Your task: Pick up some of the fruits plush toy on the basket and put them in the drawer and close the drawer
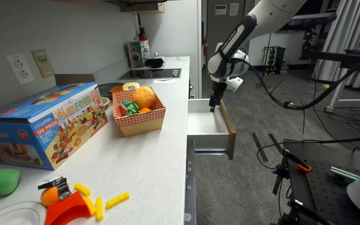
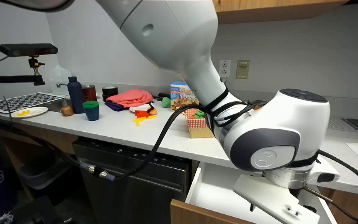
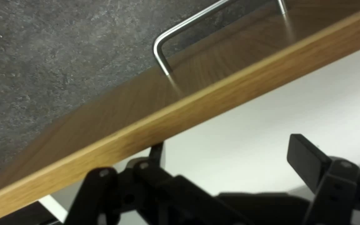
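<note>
long white counter [image 1: 152, 168], a robot arm [image 1: 236, 34] bent over the pulled-out drawer [image 1: 202, 123]

on the counter, higher than the drawer, the cardboard play food box [image 1: 70, 131] stands well apart from it, the checked basket [image 1: 141, 126] nearer it. i see the gripper [image 3: 227, 148] at the drawer, near its wooden front [image 3: 198, 107], fingers [image 3: 306, 161] spread wide. the fruit toys [image 1: 143, 93] are up from the drawer, in the basket: a big orange one [image 1: 144, 98], a green leafy one [image 1: 132, 107] and a small orange one [image 1: 144, 110].
</note>
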